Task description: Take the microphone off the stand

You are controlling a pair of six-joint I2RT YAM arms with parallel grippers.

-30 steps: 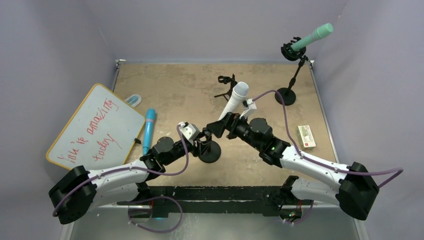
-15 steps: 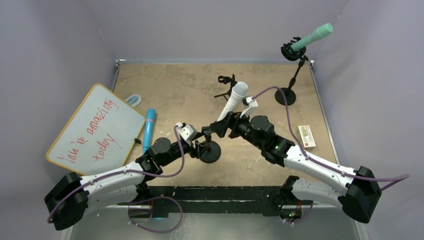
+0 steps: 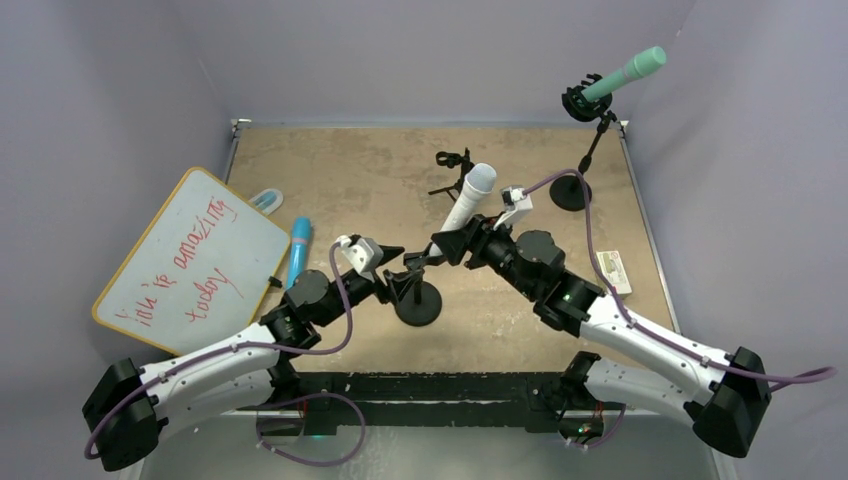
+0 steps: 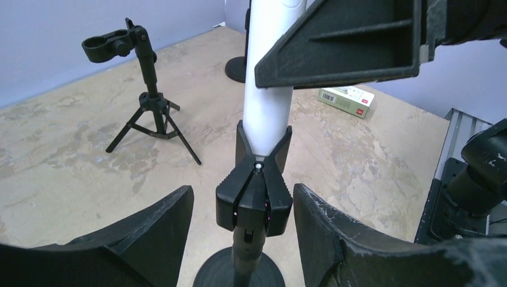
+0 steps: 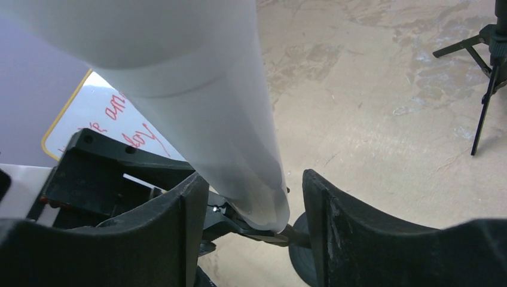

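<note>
The white microphone (image 3: 467, 202) sits in the clip (image 4: 256, 194) at the top of the short stand (image 3: 418, 305) near the middle of the table (image 3: 330, 170). Its narrow end is wedged between the clip's two prongs, and its body leans up and away toward the back. The left gripper (image 4: 242, 194) is level with the clip. Its fingers (image 4: 161, 233) are spread apart, one on each side of the clip, with a visible gap on both sides, so it grips nothing. The right gripper (image 5: 256, 179) reaches in from the other side, higher up, and straddles the lower part of the microphone's body. Its fingers (image 5: 353, 239) are also apart: one lies very close to the white barrel, while bare table shows between the barrel and the other, so it is not clamped on. The stand's round base rests flat on the table below both grippers. Behind it stands a small black tripod (image 4: 156, 110) with an empty ring holder. At the back right corner a green microphone (image 3: 628, 72) rests in a tall stand (image 3: 570, 193). A whiteboard (image 3: 190, 260) with red writing lies at the left, a blue microphone (image 3: 297, 258) just beside it, and a small box (image 3: 612, 272) lies at the right edge.
</note>
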